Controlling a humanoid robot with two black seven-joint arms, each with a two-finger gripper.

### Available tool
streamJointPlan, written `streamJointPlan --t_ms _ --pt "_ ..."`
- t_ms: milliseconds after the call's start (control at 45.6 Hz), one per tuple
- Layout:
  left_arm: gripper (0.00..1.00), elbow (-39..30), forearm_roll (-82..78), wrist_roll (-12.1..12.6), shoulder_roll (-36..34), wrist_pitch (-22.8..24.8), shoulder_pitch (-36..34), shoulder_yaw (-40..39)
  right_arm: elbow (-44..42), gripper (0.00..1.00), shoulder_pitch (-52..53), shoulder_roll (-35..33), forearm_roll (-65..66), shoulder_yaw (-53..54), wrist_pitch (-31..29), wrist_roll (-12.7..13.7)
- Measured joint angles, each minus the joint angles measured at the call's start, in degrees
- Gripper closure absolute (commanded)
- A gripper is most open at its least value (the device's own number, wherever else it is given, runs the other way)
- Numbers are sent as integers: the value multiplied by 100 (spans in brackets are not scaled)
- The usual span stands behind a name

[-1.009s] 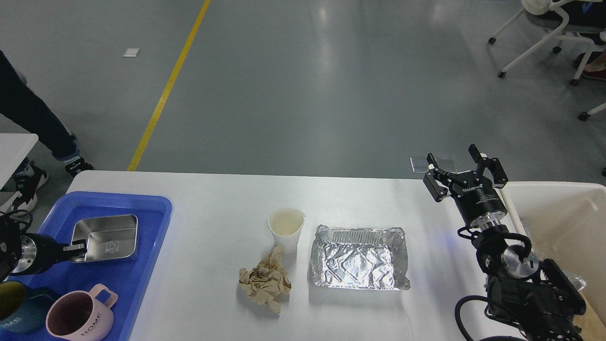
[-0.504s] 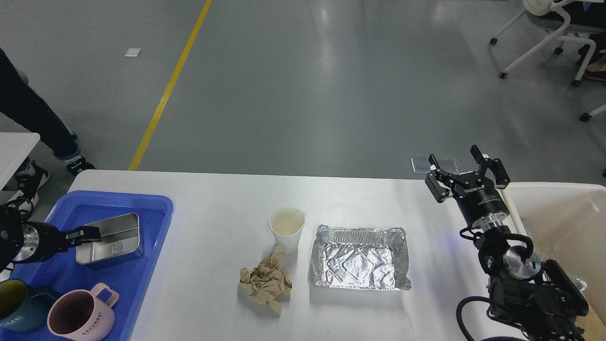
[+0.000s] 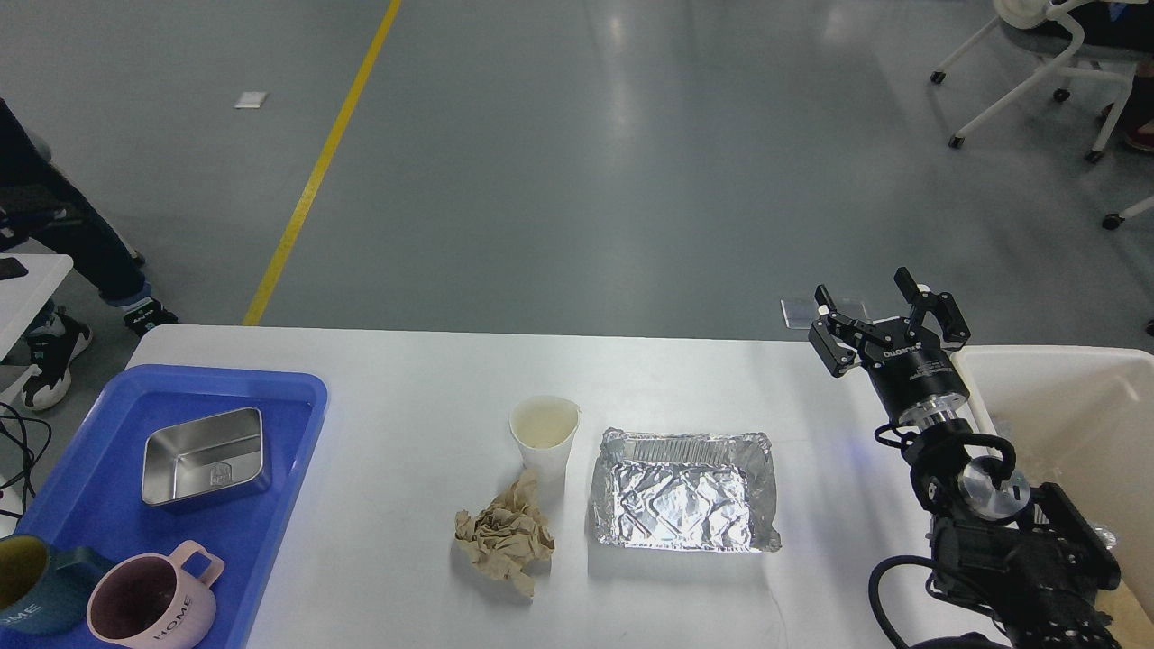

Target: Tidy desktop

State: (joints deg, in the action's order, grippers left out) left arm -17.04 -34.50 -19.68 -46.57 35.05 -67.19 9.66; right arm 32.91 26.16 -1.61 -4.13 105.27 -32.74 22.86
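The white desktop [image 3: 415,424] fills the lower view. On it stand a white paper cup [image 3: 544,436], a crumpled brown paper ball [image 3: 505,536] just in front of the cup, and an empty foil tray [image 3: 683,491] to the cup's right. A blue tray [image 3: 288,424] at the left holds a steel box [image 3: 206,455], a pink mug [image 3: 151,606] and a dark blue mug [image 3: 27,586]. My right gripper [image 3: 888,305] is open and empty, raised over the table's far right edge. My left gripper is partly in view at the left edge.
A cream-white bin [image 3: 1073,406] stands at the right end of the table, beside my right arm. A person's legs [image 3: 54,225] and another white table [image 3: 27,288] are at the far left. Wheeled chairs [image 3: 1064,72] stand far right.
My left gripper let go of the steel box in the blue tray and rose up and back to the left edge of the view. The box now lies flat. The right gripper barely moved.
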Motion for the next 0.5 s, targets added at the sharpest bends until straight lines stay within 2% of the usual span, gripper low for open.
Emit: streamJointPlan --t_ms 197,504 --pt "3 -20 890 4 173 19 -67 -1014 130 0 0 -6 15 -8 71 0" --pt "3 -38 1861 86 1514 33 470 -3732 137 0 -2 -7 216 -16 106 8"
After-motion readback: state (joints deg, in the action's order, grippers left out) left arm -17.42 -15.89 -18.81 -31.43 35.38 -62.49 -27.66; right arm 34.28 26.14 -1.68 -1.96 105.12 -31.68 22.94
